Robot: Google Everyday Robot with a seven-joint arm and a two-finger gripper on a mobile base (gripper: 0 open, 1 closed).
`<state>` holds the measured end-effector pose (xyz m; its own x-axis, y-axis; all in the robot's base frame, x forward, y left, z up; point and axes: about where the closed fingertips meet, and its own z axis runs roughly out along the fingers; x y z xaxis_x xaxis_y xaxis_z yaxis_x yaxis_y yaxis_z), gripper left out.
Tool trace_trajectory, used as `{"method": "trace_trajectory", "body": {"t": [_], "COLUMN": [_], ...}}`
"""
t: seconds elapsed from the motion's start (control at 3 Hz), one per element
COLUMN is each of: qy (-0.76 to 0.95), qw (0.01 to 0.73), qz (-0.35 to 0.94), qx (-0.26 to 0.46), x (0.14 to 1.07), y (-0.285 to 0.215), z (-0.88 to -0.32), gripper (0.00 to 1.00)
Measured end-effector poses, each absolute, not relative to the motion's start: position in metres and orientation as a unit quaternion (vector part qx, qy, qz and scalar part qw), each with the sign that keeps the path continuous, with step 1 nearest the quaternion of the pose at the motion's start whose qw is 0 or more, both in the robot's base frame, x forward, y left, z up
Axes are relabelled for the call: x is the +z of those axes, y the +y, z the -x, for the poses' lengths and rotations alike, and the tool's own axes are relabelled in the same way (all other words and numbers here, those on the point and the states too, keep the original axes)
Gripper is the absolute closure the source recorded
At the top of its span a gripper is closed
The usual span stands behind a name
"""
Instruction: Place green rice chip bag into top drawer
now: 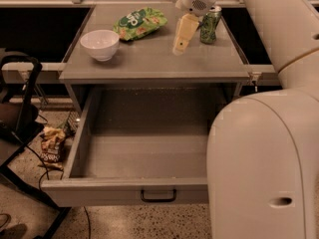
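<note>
Speckled flooring is lying nearest us, under the top drawer [144, 190], which is standing open without the bag. Farther back, above the worktop [149, 63], the claw [180, 47] is hovering right of the green rice chip bag [139, 23], apart from it; we cannot tell its state. Grasping and placing are pending.

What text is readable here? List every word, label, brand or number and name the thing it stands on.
The green rice chip bag: white lettering, too blurred to read.
The green can: markings too small to read.
The brown-and-orange snack bag: print too blurred to read.
The gripper, over the tabletop between bag and can: no text shows.
</note>
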<state>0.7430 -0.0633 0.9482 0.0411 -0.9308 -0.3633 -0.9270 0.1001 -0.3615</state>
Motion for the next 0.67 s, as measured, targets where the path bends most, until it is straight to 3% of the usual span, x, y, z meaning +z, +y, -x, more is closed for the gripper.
{"method": "trace_trajectory", "body": {"t": [0.67], "qy": [0.645], "qw": [0.303], "qz": [0.701], "qx": [0.012], "x": [0.910], "y": [-0.021], "z": [-0.801], "gripper": [0.00]}}
